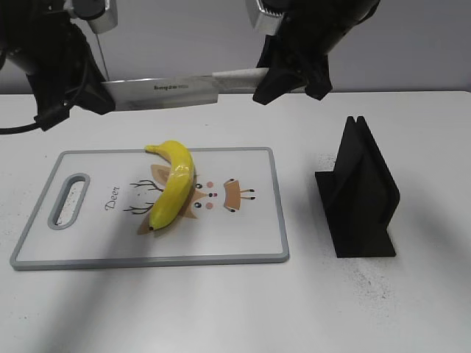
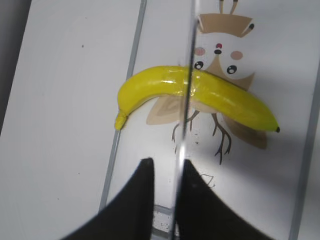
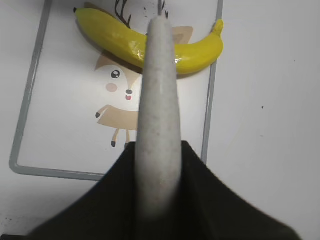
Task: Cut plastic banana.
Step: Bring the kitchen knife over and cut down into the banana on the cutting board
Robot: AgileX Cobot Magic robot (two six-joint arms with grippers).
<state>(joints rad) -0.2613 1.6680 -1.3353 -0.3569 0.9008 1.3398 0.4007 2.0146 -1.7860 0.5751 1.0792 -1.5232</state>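
My left gripper (image 2: 165,172) pinches the knife blade (image 2: 186,100) between its two dark fingers (image 2: 142,192); I see the blade edge-on, a thin line running away from me. Beneath it the plastic banana (image 2: 192,95) lies across the cutting board (image 2: 280,165), over the printed deer (image 2: 220,60), its stem at the board's back rim.

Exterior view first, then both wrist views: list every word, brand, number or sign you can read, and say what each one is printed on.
"Deer": cursive script on the cutting board, beside its handle slot, left of the cartoon deer under the plastic banana.
Dark brand print on the flat of the knife blade: too small and blurred to read.
Left wrist view: no readable text.
Right wrist view: no readable text.
The black knife stand shows no markings.
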